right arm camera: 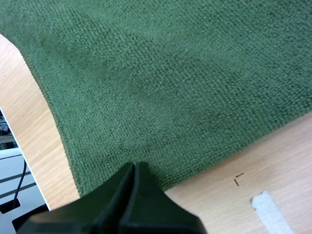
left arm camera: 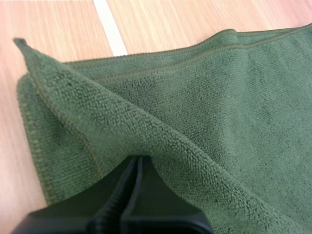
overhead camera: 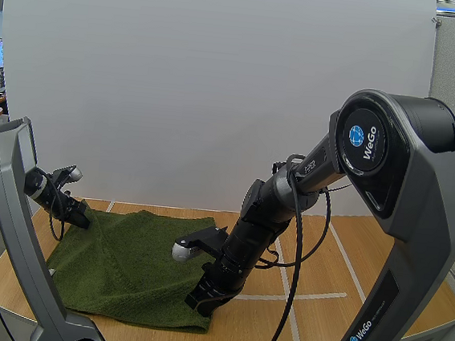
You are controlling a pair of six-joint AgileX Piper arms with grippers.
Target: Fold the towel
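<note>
- Your towel [overhead camera: 129,266], dark green, lies spread on the wooden table [overhead camera: 363,264], toward its left half
- Your left gripper [overhead camera: 78,219] is at the towel's far left corner; in the left wrist view its fingers [left arm camera: 117,195] are closed together with a fold of cloth pinched at the tips
- That fold rises off the table as a ridge, with a second layer of towel lying flat beneath it and one pointed corner sticking out over bare wood
- Your right gripper [overhead camera: 199,297] is down at the near right corner of the towel; in the right wrist view the fingers [right arm camera: 117,200] are pressed together as one wedge, tips gripping the cloth just inside its edge
- The towel near the right gripper lies almost flat, its edge running beside bare wood
- A white tape line [overhead camera: 304,295] crosses the table to the right of the towel, apart from it
</note>
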